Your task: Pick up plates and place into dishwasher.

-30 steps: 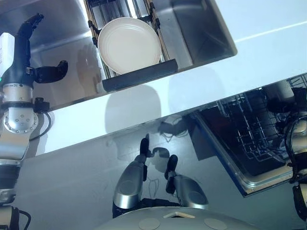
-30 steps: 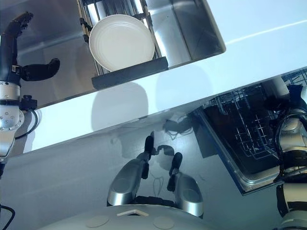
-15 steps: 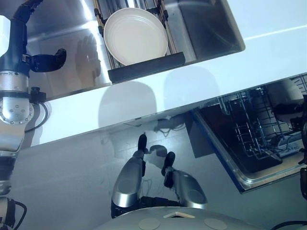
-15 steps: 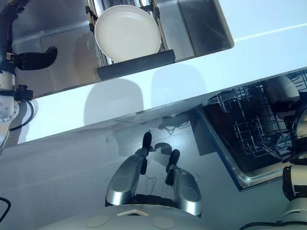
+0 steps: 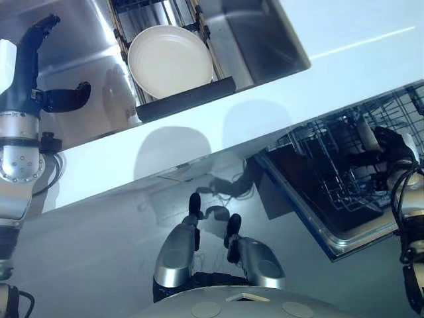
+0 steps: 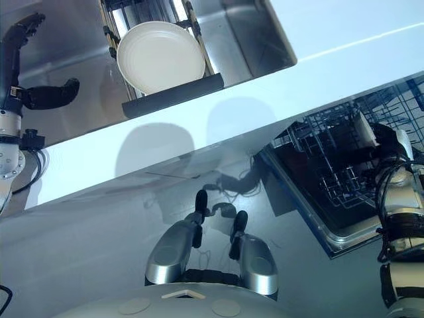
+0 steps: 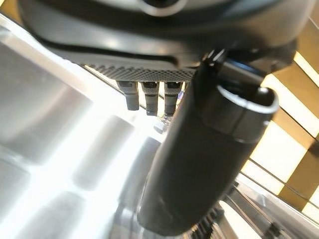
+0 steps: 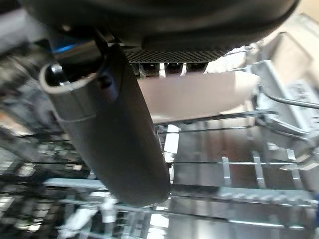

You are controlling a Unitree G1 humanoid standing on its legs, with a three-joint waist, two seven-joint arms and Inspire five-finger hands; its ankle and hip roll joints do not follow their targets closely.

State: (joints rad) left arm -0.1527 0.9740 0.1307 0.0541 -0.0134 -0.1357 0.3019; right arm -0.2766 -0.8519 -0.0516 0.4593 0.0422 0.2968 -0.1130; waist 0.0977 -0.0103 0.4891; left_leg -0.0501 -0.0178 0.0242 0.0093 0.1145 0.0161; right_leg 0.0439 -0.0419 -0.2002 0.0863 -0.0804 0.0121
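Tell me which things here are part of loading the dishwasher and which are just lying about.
Part of the job:
- plate on the sink rack
- plate standing edge-on in the dishwasher rack
- dishwasher rack
- left hand, open over the sink

Just there:
- white counter
- grey floor

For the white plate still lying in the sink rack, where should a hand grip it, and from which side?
Probably by the rim. The white plate lies face up on the rack in the sink, so only its edge offers a pinch. The left hand, open over the sink beside it, is nearest; coming from that side looks unobstructed.
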